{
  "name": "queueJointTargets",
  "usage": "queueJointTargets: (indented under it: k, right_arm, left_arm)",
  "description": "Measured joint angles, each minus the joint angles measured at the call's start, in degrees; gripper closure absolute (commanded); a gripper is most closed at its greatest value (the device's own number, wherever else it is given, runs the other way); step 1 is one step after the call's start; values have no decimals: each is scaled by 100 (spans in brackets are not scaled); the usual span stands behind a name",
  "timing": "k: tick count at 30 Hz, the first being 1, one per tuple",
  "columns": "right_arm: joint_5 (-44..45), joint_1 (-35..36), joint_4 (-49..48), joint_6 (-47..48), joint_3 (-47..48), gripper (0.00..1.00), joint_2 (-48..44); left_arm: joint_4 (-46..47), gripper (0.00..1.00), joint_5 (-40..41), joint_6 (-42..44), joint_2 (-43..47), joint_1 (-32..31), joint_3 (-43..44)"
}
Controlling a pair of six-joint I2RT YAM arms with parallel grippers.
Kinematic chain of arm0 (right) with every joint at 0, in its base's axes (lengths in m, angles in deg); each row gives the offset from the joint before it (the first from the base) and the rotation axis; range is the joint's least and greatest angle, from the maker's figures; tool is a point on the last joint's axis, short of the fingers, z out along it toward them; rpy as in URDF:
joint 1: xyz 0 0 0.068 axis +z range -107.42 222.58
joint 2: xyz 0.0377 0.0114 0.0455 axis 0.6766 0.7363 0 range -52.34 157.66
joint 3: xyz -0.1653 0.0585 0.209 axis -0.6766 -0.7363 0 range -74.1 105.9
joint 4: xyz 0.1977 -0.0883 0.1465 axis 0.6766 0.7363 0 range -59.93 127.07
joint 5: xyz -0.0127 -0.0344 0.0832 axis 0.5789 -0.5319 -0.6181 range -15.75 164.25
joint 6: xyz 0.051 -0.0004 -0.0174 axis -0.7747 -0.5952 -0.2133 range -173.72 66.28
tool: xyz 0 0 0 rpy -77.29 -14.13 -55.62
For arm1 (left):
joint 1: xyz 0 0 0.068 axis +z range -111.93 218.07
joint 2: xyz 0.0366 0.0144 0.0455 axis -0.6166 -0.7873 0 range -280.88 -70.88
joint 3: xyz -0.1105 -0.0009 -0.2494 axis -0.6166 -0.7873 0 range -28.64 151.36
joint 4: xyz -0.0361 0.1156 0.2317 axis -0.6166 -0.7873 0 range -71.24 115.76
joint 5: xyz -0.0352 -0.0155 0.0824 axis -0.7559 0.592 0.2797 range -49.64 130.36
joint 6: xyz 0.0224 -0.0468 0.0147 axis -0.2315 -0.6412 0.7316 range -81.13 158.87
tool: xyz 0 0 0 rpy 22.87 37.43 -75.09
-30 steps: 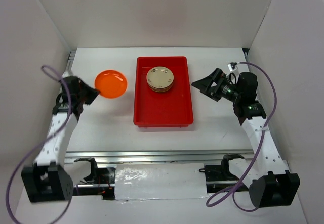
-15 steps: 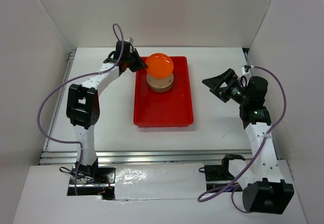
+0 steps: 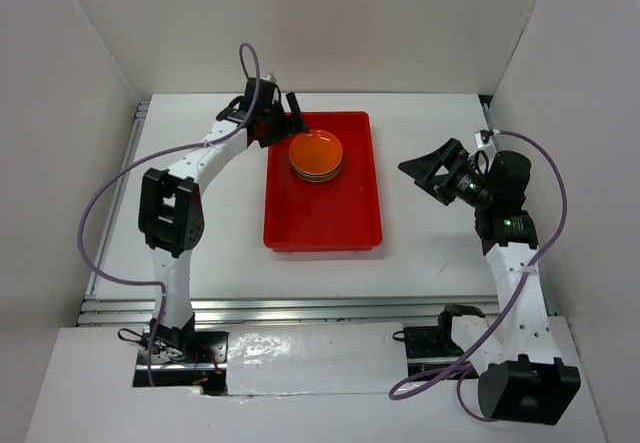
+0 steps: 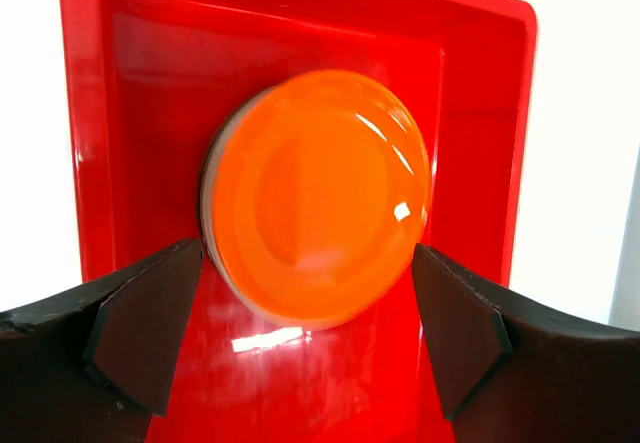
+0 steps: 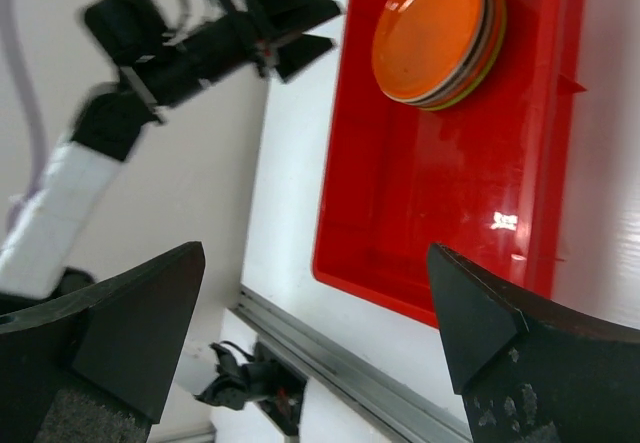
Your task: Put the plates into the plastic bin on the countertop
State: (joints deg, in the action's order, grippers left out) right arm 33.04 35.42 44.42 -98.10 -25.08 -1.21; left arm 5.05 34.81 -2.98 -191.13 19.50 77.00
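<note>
My left pincer [image 4: 305, 333] is spread wide, and the orange plate [image 4: 320, 198] lies just ahead of its tips, free of both pads, on top of the stack in the red bin [image 4: 470, 113]. I judge this drop-off done. Next I should lift that arm straight up, away from the bin's rim. My right pincer [image 3: 425, 178] is spread too and holds nothing, with the bin well off its front. Its wrist view shows the layered rims of the stack [image 5: 490, 43], one of them lime. The left wrist view shows only a cream edge [image 4: 210, 173].
</note>
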Motion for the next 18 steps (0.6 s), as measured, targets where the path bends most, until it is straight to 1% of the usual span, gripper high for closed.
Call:
queueJointTargets:
  k: [2,4,6,9,12,14,18]
  right_arm:
    - [68,0,238,192,122,0,-7]
    - [361,63,656,450,391,0,-17]
    - [890,238,1025,723,717,0,-59]
    - [2035,946,1585,1143,1196,0,-208]
    - [3340,1821,2065,1464,1572,0,-398]
    - [4140,2293,2361,1582,1714,0,-533]
    - [5567,3211,2922,1705,1864,0,-857]
  left_arm:
    - [-308,1,356,140,313,-166,0]
    - [-824,1,925,280,745,-389,142]
    - [-1333,1,1510,411,1224,-588,382]
    - [-1895,1,2277,557,2205,-699,378]
    - [-2347,1,3104,584,3390,-474,-356]
    - [-2695,1,3552,557,4153,-271,-1097]
    - [-3064,1,3810,494,5593,-146,-2850]
